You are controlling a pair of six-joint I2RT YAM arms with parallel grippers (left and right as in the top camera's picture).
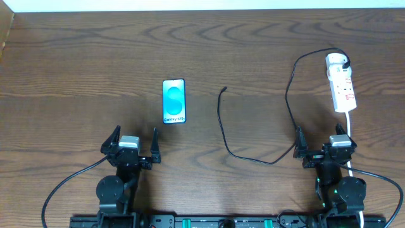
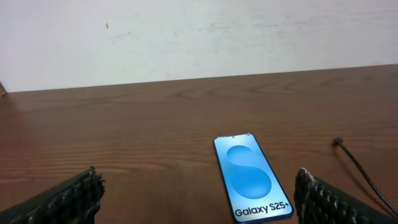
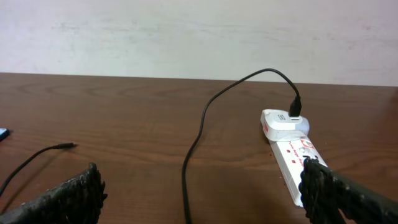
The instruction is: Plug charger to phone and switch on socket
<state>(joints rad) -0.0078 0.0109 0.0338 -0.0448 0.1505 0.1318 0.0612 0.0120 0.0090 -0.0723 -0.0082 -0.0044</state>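
Note:
The phone (image 1: 174, 101) lies flat left of centre, blue screen up, white-band text end toward me; it also shows in the left wrist view (image 2: 252, 178). The black charger cable (image 1: 226, 133) curves across the table, its small plug tip (image 1: 224, 88) lying free right of the phone. Its white plug (image 1: 336, 61) sits in the far end of the white socket strip (image 1: 342, 88) at the right, seen in the right wrist view (image 3: 295, 158). My left gripper (image 1: 133, 145) is open and empty near the phone. My right gripper (image 1: 323, 149) is open and empty near the strip.
The strip's white cord (image 1: 350, 130) runs toward me beside the right arm. A pale wall stands beyond the table's far edge (image 1: 202, 9). The cable tip shows in both wrist views (image 2: 337, 142) (image 3: 67, 146).

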